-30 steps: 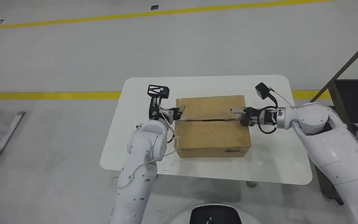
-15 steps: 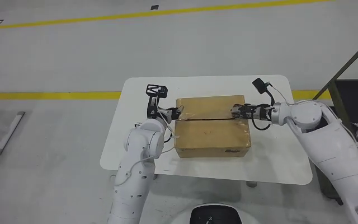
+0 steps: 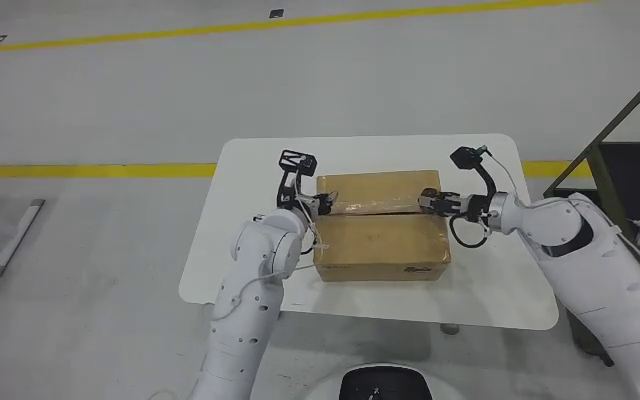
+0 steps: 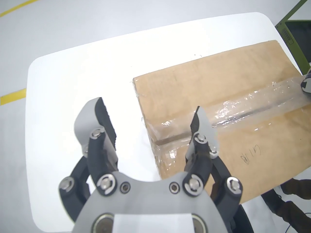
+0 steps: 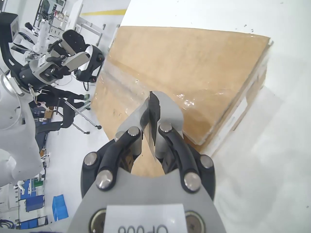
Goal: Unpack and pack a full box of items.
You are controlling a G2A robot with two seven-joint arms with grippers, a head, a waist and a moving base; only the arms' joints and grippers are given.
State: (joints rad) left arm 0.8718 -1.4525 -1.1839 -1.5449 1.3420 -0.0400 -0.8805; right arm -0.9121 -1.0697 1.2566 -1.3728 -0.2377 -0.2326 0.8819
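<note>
Left gripper (image 4: 149, 105) has its fingers spread wide, holding nothing, at one end of the box (image 3: 380, 235) seam. Right gripper (image 5: 153, 95) is squeezed closed at the other end, and I can't tell if any tape (image 4: 243, 105) is caught in it. The box sits mid-table (image 3: 250, 160). Pen scribble (image 4: 250, 155) on the lid is unreadable.

Plain brown box (image 3: 380, 240), clear shiny tape (image 4: 243, 107) along its seam, white table (image 3: 480, 295), yellow-striped grey floor (image 3: 300, 80).
</note>
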